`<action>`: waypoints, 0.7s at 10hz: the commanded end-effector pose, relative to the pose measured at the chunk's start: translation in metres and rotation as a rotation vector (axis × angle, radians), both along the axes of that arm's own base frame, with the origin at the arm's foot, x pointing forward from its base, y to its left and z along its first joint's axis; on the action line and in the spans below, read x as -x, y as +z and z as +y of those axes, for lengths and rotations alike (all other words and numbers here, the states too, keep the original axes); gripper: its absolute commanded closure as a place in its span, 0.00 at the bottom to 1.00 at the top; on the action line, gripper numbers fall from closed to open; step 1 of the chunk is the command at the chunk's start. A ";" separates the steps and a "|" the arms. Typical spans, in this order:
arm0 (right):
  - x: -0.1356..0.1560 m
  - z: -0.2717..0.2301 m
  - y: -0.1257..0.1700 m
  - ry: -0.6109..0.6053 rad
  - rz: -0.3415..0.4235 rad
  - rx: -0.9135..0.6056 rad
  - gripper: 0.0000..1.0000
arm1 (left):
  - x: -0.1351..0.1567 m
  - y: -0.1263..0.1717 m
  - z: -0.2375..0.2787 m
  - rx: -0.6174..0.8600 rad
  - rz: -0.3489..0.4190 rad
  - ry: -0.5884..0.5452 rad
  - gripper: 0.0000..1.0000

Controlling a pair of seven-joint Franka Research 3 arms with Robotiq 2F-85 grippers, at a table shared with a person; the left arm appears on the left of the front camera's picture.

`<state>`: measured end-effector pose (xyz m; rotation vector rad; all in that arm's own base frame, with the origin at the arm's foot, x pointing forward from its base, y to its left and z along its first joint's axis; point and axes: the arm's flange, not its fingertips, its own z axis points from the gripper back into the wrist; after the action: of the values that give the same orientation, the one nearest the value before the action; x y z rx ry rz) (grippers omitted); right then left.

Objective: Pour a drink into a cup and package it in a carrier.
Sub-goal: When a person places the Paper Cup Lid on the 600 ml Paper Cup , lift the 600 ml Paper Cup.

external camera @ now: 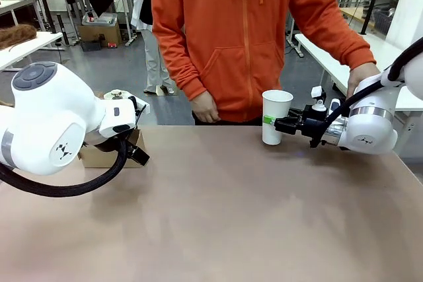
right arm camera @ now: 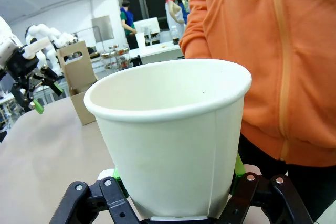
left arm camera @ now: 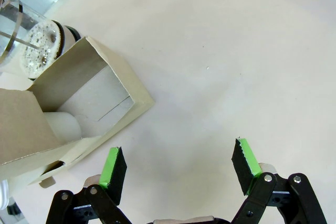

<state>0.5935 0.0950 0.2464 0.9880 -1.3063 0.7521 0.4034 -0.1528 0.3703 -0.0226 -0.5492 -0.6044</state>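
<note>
One tall white paper cup (external camera: 275, 115), smooth-walled and tapering downward with a rolled rim around its open mouth, stands upright near the far edge of the table (external camera: 218, 216), whose top is a matte, pinkish-brown sheet. The right gripper (external camera: 276, 123) is clamped on this cup about halfway up its wall, one green pad pressed to each side, with black linkages behind; in the right wrist view the cup's pale inside and a vertical side seam are plain. One brown cardboard carrier (left arm camera: 92, 74) sits at the table's left side, made of flat folded panels with a square open compartment, and from the right wrist view its upright handle with a rounded cut-out shows. Something white and rounded lies inside the carrier; what it is cannot be told. Just beside the carrier stands one glass French press (left arm camera: 32, 43) with a shiny metal band and a perforated round disc. The left gripper (left arm camera: 179, 165) hangs over bare tabletop near the carrier's corner, its two green-padded fingers spread wide and holding nothing. One person (external camera: 244, 37) in an orange zipped hoodie stands at the far side.
</note>
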 end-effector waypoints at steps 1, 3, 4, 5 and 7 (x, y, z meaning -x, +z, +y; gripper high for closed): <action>-0.001 0.001 0.006 -0.001 -0.009 -0.001 0.19 | 0.000 0.000 0.000 0.002 0.000 0.000 0.00; -0.001 0.001 0.006 -0.001 -0.009 -0.001 0.19 | 0.000 0.000 0.000 0.002 0.000 0.000 0.00; -0.001 0.001 0.006 -0.001 -0.009 -0.001 0.19 | 0.000 0.000 0.000 0.002 0.000 0.000 0.00; -0.001 0.001 0.006 -0.001 -0.009 -0.001 0.19 | 0.000 0.000 0.000 0.002 0.000 0.000 0.00; -0.001 0.001 0.006 -0.001 -0.009 -0.001 0.19 | 0.000 0.000 0.000 0.002 0.000 0.000 0.00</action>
<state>0.5935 0.0950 0.2464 0.9880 -1.3063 0.7521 0.4034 -0.1528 0.3703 -0.0226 -0.5492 -0.6044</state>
